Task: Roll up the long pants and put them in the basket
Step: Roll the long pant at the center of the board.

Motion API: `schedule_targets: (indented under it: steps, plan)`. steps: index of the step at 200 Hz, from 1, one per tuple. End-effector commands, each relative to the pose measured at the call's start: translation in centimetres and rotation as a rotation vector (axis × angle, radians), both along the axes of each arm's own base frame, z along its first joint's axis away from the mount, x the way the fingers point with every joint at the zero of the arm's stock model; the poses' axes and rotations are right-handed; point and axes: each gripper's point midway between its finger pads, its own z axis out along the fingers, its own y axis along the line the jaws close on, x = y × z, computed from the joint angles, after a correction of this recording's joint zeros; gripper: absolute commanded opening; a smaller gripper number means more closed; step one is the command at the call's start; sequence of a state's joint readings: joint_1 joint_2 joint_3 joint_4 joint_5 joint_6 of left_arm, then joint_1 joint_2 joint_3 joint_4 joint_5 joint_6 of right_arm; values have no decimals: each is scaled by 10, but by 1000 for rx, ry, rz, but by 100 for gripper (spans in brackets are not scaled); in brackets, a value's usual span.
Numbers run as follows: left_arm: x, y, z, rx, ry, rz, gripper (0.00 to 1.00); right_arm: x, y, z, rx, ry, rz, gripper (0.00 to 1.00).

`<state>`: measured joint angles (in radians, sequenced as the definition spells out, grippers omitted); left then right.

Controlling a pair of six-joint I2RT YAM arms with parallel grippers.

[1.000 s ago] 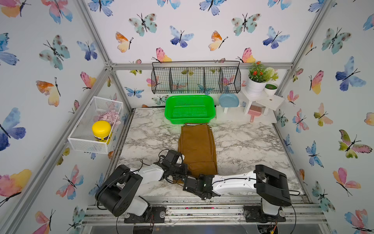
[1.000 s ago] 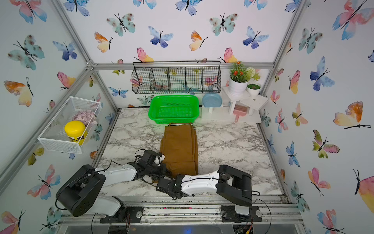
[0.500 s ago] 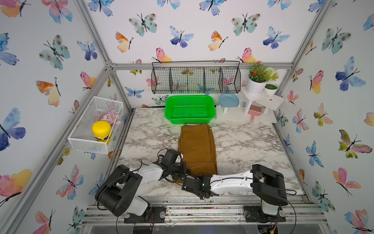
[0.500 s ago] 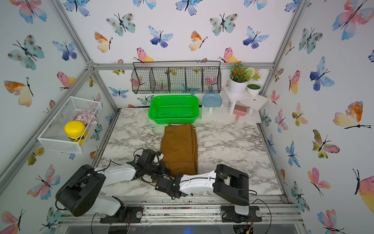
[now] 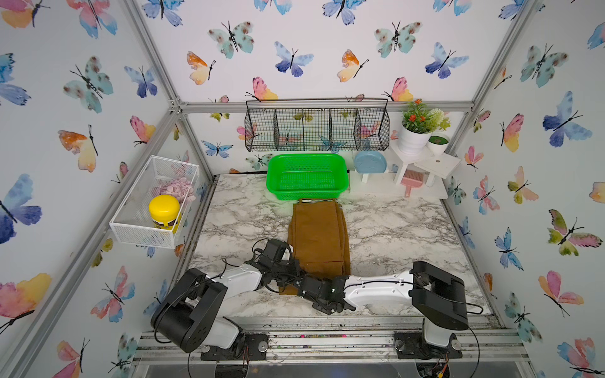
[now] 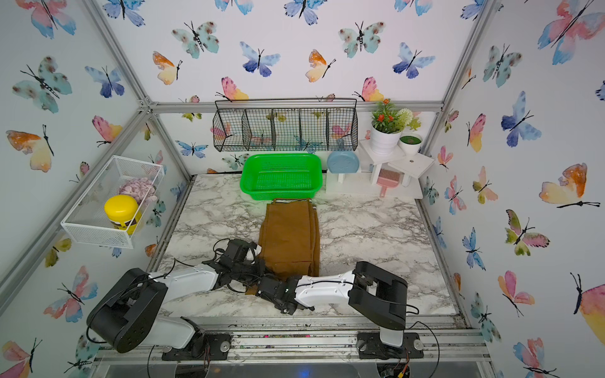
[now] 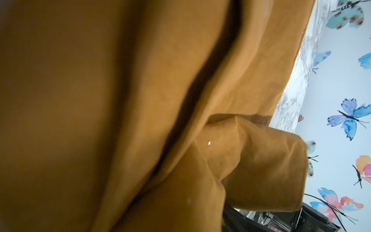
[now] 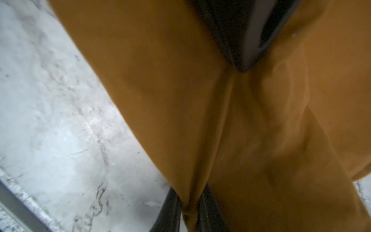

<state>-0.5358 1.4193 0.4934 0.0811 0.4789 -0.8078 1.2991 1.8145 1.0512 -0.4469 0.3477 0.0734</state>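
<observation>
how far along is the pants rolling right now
Done: the long pants lie flat in a narrow folded strip, waistband at the green basket. In hand: the left claw and right claw are shut on the near end. To do: no roll shows yet; the whole strip remains to be rolled toward the waistband.

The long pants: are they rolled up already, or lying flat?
Not rolled. The long pants lie flat, folded lengthwise, on the marble table; only the near end is bunched, pinched by the right end effector.

White arms [image 5: 242, 278], black joints [image 5: 438, 294]
</observation>
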Motion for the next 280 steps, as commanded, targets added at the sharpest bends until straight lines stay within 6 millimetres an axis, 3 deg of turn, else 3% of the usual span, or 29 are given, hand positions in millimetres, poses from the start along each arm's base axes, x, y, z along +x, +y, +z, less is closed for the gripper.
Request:
schedule_targets:
  steps: [1, 42, 87, 129, 171, 201, 226, 244, 280]
  plan:
    - [-17, 15, -11, 86, 33, -32, 0, 18, -32, -26, -18, 97, -171, 15]
    - [-6, 17, 21, 82, -42, -19, 0, 26, -24, 4, 73, 202, -215, 15]
    - [11, 22, 61, 91, -130, -3, 0, 25, 2, 47, 188, 369, -198, 15]
    - [14, 30, 65, 101, -140, 11, 0, 6, 23, 80, 305, 577, -136, 16]
    - [21, 40, 61, 110, -140, 28, 0, -14, 32, 113, 461, 769, -103, 16]
    - [33, 39, 80, 74, -173, 33, 0, -24, 32, 130, 612, 982, -102, 18]
    - [42, 36, 109, 51, -225, 29, 0, -36, 35, 127, 656, 1108, -88, 20]
    - [48, 33, 126, 36, -257, 26, 0, -36, 34, 109, 617, 1124, -116, 19]
    - [46, 32, 130, 21, -255, 24, 0, -27, 33, 95, 576, 1054, -125, 19]
